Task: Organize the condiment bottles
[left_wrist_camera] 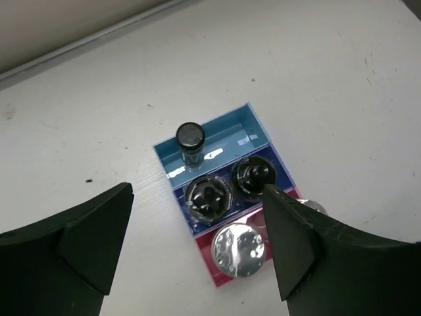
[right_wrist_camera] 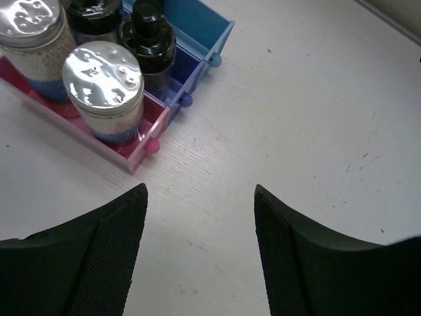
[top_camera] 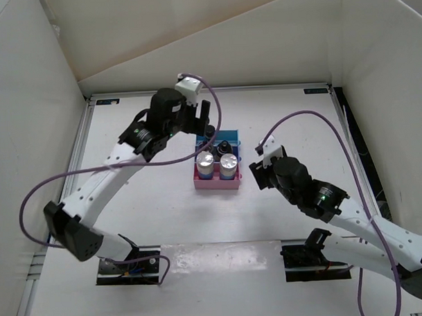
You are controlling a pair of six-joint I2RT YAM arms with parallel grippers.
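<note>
A pink-and-blue stepped rack [top_camera: 218, 183] stands mid-table. Two silver-topped bottles [top_camera: 205, 160] [top_camera: 228, 162] stand in its pink front tier; they also show in the right wrist view [right_wrist_camera: 102, 69] [right_wrist_camera: 29, 20]. Two black-capped bottles [left_wrist_camera: 209, 195] [left_wrist_camera: 255, 174] stand in the dark blue middle tier. A smaller dark bottle [left_wrist_camera: 190, 141] stands in the light blue back tier. My left gripper [top_camera: 203, 123] [left_wrist_camera: 197, 194] is open and empty, hovering above the rack. My right gripper [top_camera: 256, 171] [right_wrist_camera: 198, 191] is open and empty, well above the table just right of the rack.
White walls enclose the table on the left, back and right. The rack's pink corner [right_wrist_camera: 135, 157] lies close to my right gripper's left finger [right_wrist_camera: 99, 257]. Bare table [right_wrist_camera: 296, 118] lies to the right of the rack.
</note>
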